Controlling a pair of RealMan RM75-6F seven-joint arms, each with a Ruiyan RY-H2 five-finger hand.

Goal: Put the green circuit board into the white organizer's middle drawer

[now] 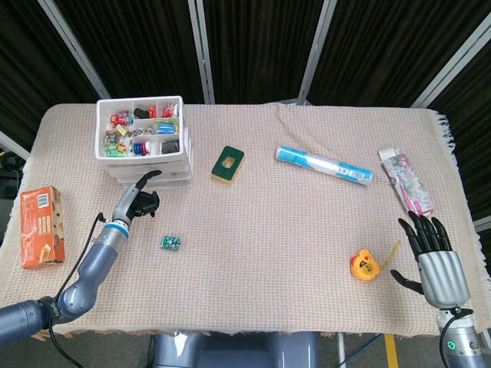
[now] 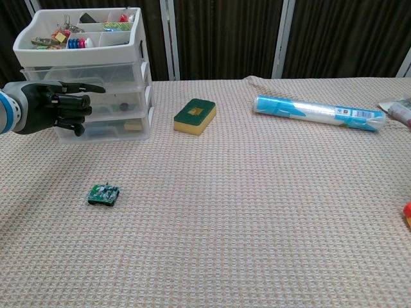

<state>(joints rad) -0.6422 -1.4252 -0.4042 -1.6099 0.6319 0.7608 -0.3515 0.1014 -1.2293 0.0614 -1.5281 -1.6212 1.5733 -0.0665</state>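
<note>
Green and small, the board is lying flat on the woven tablecloth, near the front left part of the table and well apart from the organizer. The organizer is standing at the back left, its open top tray holding assorted small coloured items; its drawers are sitting stacked below, and the head view shows them stepped slightly forward of the tray. The left hand is hovering between the board and the organizer, just in front of the drawer fronts, with most fingers curled in on nothing and one finger extending toward the organizer; whether that finger is touching a drawer cannot be told. The right hand is hovering above the front right edge of the table, roughly level, fingers spread and holding nothing; the chest view is not showing it. A green-and-yellow sponge is lying right of the organizer. A blue-and-white tube is lying further right. A printed packet is sitting near the right edge. A yellow tape measure is sitting near the right hand. An orange box is lying at the left edge.
</note>
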